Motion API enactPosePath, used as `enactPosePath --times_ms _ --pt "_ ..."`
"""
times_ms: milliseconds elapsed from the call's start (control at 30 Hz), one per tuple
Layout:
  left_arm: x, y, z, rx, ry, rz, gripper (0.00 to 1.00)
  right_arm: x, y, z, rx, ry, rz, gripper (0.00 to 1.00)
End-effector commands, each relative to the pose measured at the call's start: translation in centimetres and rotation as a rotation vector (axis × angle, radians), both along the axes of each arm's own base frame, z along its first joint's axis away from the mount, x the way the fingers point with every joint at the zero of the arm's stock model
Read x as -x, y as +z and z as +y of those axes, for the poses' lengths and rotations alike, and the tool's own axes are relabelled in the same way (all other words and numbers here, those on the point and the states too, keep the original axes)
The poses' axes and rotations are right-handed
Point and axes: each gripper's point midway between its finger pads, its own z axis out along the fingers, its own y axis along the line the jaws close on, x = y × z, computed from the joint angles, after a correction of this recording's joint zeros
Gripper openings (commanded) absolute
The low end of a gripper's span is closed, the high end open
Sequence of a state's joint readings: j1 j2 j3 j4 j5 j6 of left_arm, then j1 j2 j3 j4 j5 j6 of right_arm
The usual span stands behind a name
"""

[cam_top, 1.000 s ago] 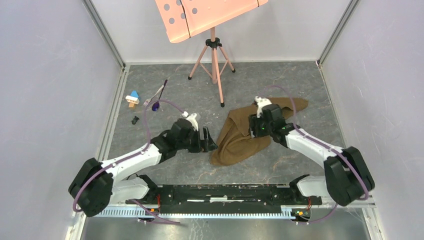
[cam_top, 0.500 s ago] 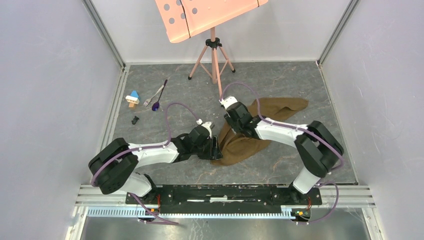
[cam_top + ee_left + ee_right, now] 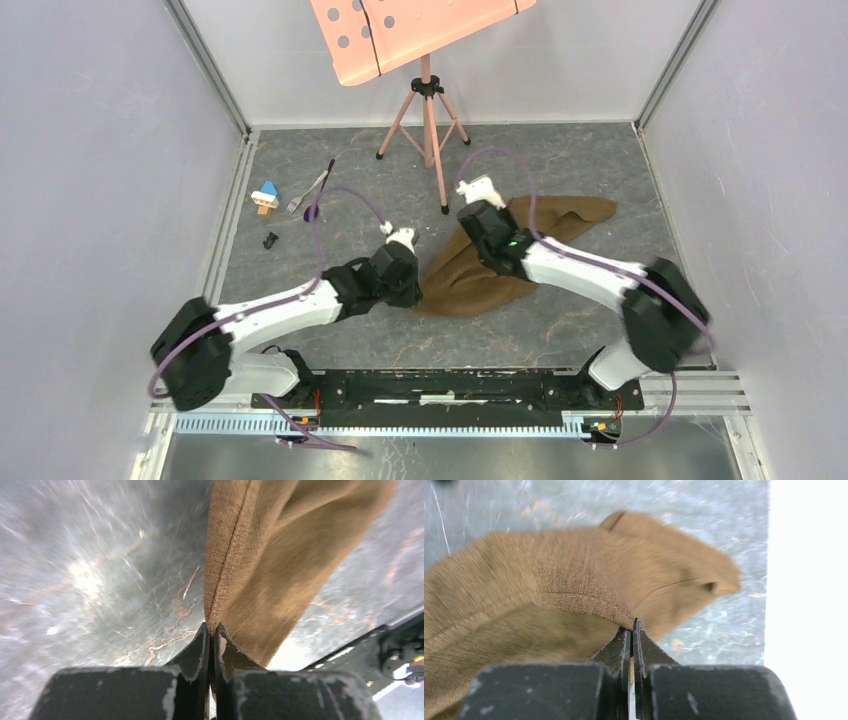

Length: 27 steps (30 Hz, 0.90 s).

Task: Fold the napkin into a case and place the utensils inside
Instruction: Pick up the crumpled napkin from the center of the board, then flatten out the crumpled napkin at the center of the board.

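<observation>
- On the far left of the table (image 3: 265,285) lie the fork (image 3: 308,190) and the spoon (image 3: 312,211), close together. They are well apart from the cloth, and neither hand is near them.
- Our left hand (image 3: 210,630) is pinched tight on the near, left end of the napkin (image 3: 468,283). Its wrist view shows the stitched hem running straight out from between the closed fingers, with no gap between them.
- The napkin lies right of centre as a crumpled, slanted bundle. It runs from that near-left end up to a far-right end by the right wall. It is bunched and overlapped, with no flat square and no crease laid in.
- Our right hand (image 3: 631,626) is likewise closed on the cloth. Its fingers meet over a hemmed edge on the upper left of the bundle, and fabric spills to either side.
- We judge this to be the opening step: taking two points on the hem to spread the napkin before any fold. The case is not begun, and the utensils wait for later.
- Next we should draw the two hands apart until the edge between them goes taut. Then we lower the cloth flat on open table. The risk we see is pinching doubled layers, which would leave a twist.
</observation>
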State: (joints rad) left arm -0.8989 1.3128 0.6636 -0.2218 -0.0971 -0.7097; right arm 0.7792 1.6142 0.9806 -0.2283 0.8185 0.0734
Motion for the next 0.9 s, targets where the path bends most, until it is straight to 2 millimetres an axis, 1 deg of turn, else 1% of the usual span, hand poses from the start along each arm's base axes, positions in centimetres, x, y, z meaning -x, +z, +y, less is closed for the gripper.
enactPosePath --times_ms 0,33,67,100,133,167,200,233,267,300,367,433,500,567,600,633,667,700,733,767,800,833,867 --pt "-2.8 11.9 1.9 -0.004 -0.015 -0.307 0.02 2.2 13.4 -3.8 -0.133 -0.054 -0.299 0.0" --pt "-2.7 14.7 2.1 0.023 -0.04 -0.368 0.02 2.8 15.2 -3.6 -0.169 0.016 -0.313 0.0" --pt "-2.4 17.2 2.0 0.059 -0.082 -0.417 0.02 3.7 17.3 -3.6 -0.211 0.088 -0.339 0.0" --pt "-1.8 20.3 1.7 0.112 -0.135 -0.481 0.02 4.7 19.5 -3.5 -0.261 0.165 -0.369 0.0" --pt "-0.9 23.5 1.5 0.176 -0.197 -0.541 0.02 5.8 21.2 -3.1 -0.309 0.246 -0.393 0.0" --pt "0.0 26.0 1.4 0.229 -0.244 -0.585 0.02 7.0 23.6 -3.2 -0.36 0.314 -0.438 0.0" --pt "1.2 29.0 1.4 0.296 -0.292 -0.637 0.02 8.5 25.4 -2.4 -0.409 0.426 -0.466 0.0" --pt "2.7 31.4 1.3 0.365 -0.354 -0.674 0.02 10.4 27.8 -1.7 -0.471 0.547 -0.509 0.0" --pt "4.0 34.0 1.4 0.424 -0.397 -0.714 0.02 12.5 30.0 -1.4 -0.52 0.658 -0.561 0.0" --pt "5.6 36.3 1.6 0.489 -0.454 -0.75 0.02 14.8 31.8 -0.6 -0.569 0.791 -0.599 0.0" --pt "8.6 40.1 2.1 0.601 -0.559 -0.807 0.02 19.0 35.3 -0.6 -0.65 0.967 -0.701 0.0" --pt "10.9 42.8 2.5 0.68 -0.639 -0.85 0.02 21.6 37.9 -1.7 -0.733 1.023 -0.798 0.0" --pt "11.8 44.3 3.0 0.707 -0.665 -0.89 0.02 22.8 39.5 -3.1 -0.794 1.007 -0.878 0.0" --pt "10.7 45.0 3.5 0.677 -0.606 -0.93 0.02 22.1 40.2 -4.8 -0.837 0.9 -0.922 0.0" --pt "9.3 45.1 3.9 0.638 -0.53 -0.948 0.02 20.7 40.0 -6.2 -0.862 0.769 -0.93 0.0" --pt "7.8 44.8 4.1 0.594 -0.464 -0.949 0.02 18.9 39.5 -8.1 -0.876 0.598 -0.928 0.0" --pt "5.9 44.4 4.6 0.534 -0.374 -0.948 0.02 17.2 38.3 -9.7 -0.886 0.423 -0.902 0.0" --pt "4.0 43.9 4.8 0.472 -0.295 -0.94 0.02 15.6 36.7 -12.0 -0.857 0.224 -0.88 0.0" --pt "2.2 42.9 5.0 0.394 -0.23 -0.928 0.02 14.4 35.2 -13.3 -0.819 0.07 -0.847 0.0" --pt "0.1 42.0 5.0 0.309 -0.171 -0.916 0.02 13.6 33.8 -15.2 -0.729 -0.092 -0.824 0.0" --pt "-1.9 40.5 4.5 0.217 -0.131 -0.887 0.02 12.9 32.6 -16.1 -0.633 -0.21 -0.798 0.0" --pt "-3.5 39.6 4.3 0.131 -0.102 -0.877 0.02 12.3 32.0 -16.8 -0.514 -0.279 -0.781 0.0" --pt "-5.2 38.2 3.3 0.043 -0.111 -0.855 0.02 11.9 31.2 -17.3 -0.402 -0.364 -0.758 0.0"
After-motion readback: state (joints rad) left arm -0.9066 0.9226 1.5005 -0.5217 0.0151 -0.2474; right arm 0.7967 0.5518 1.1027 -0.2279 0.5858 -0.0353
